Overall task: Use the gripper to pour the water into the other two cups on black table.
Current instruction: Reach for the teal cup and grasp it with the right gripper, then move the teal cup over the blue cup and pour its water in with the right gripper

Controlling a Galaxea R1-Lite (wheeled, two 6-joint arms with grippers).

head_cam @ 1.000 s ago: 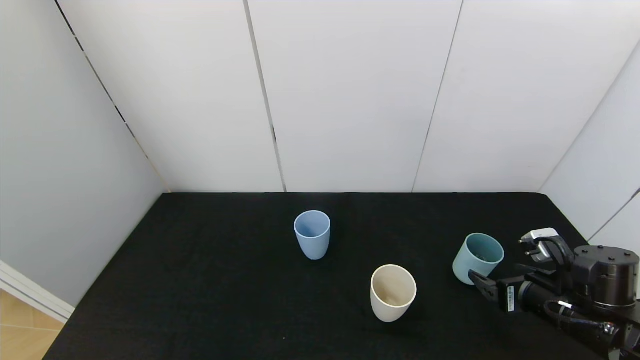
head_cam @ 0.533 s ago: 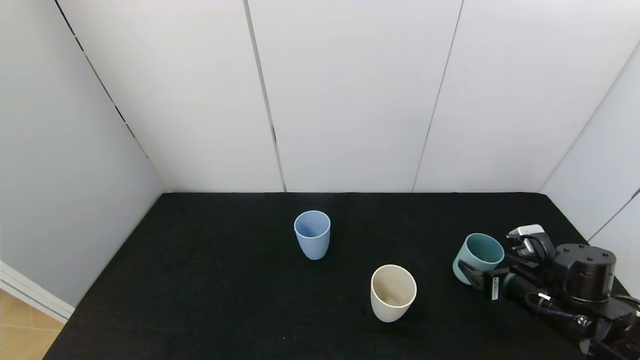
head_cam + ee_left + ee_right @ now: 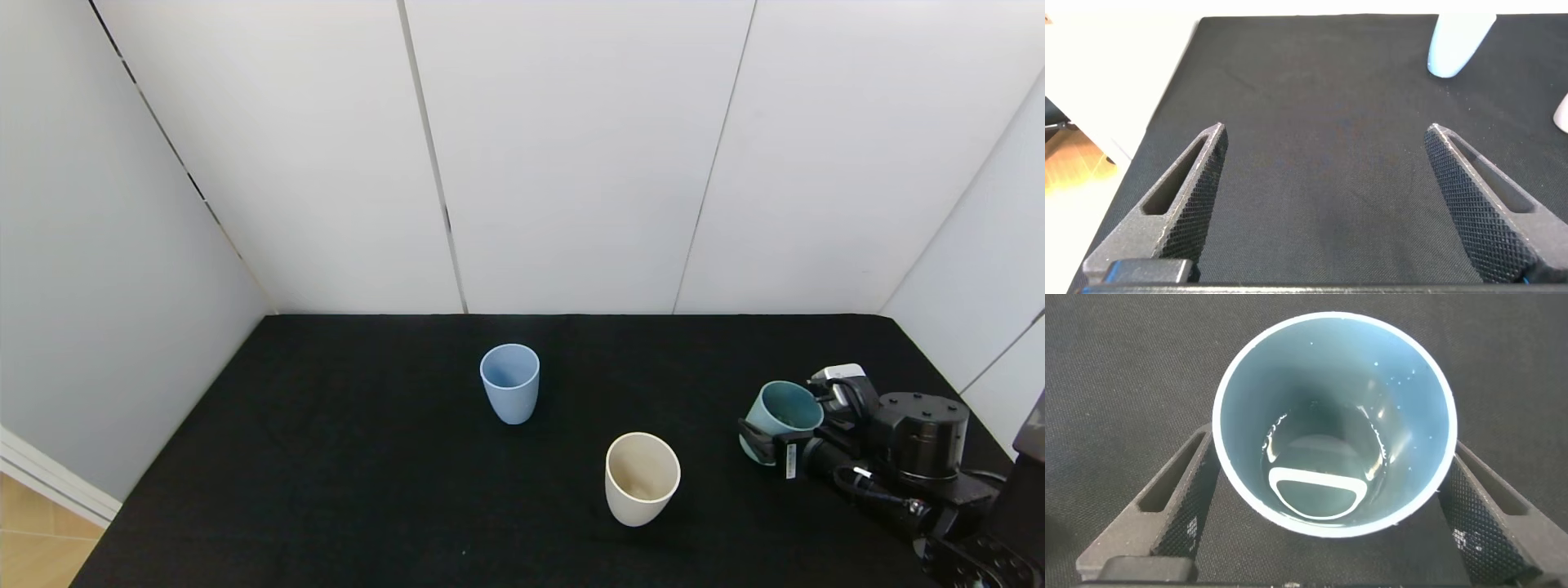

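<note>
Looks to me like robot test cell in lab, not home or kitchen. I see plain white wall panels (image 3: 571,155) with dark seams boxing in desk (image 3: 367,474) on three sides. Desk draped in matte black cloth. Strip of wood-tone floor (image 3: 33,539) and white baseboard at my lower left. Only props: three plain tumblers. No furniture, no decor.
</note>
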